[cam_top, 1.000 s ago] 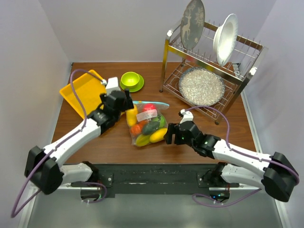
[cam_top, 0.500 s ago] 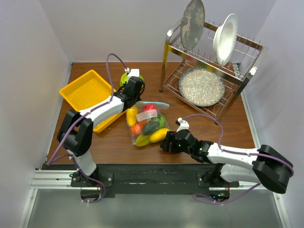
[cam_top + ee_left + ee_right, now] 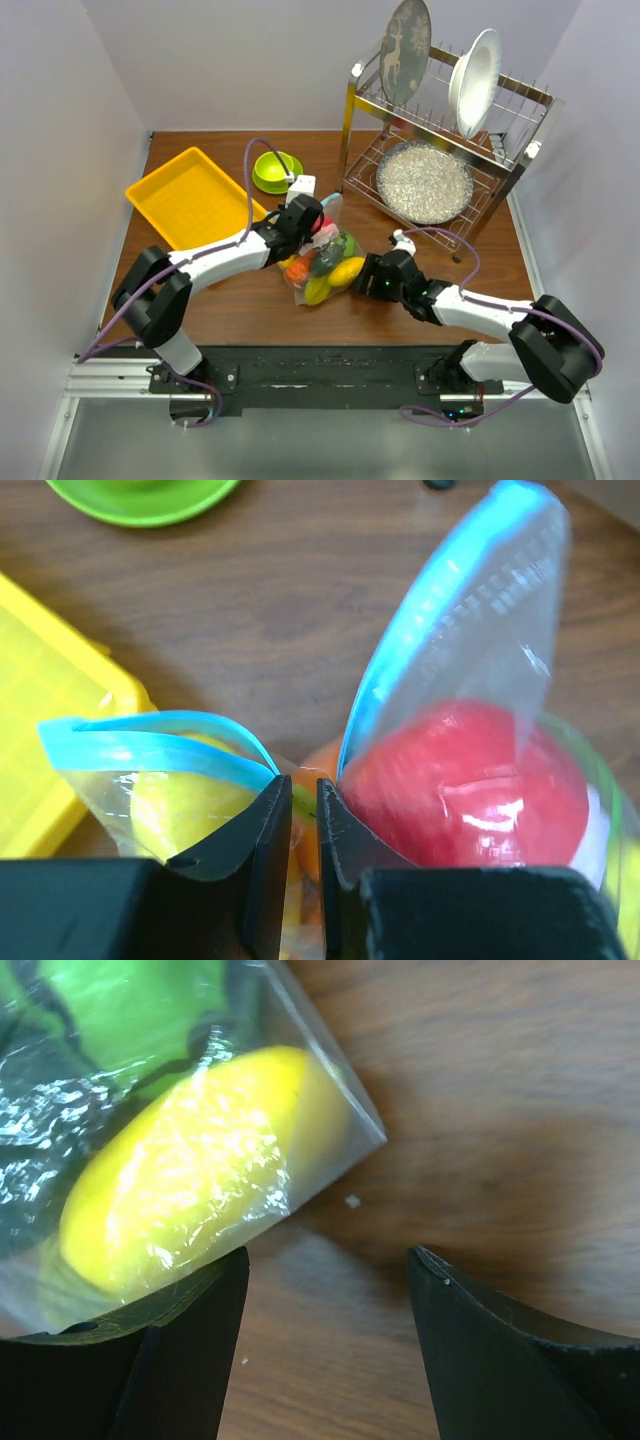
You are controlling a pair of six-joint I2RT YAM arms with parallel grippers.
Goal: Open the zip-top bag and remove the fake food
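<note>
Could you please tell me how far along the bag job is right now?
Done: the left gripper is pinched on the zip-top bag at its teal zip strip. In hand: the open right gripper sits at a corner of the bag, beside a yellow piece, gripping nothing. The seal has parted. Left: all the fake food I can see is inside the bag; none is out.

Top camera looks down on the whole table [image 3: 340,315]; both wrist cameras view the bag [image 3: 325,265] close-up past their fingers [image 3: 240,850].
</note>
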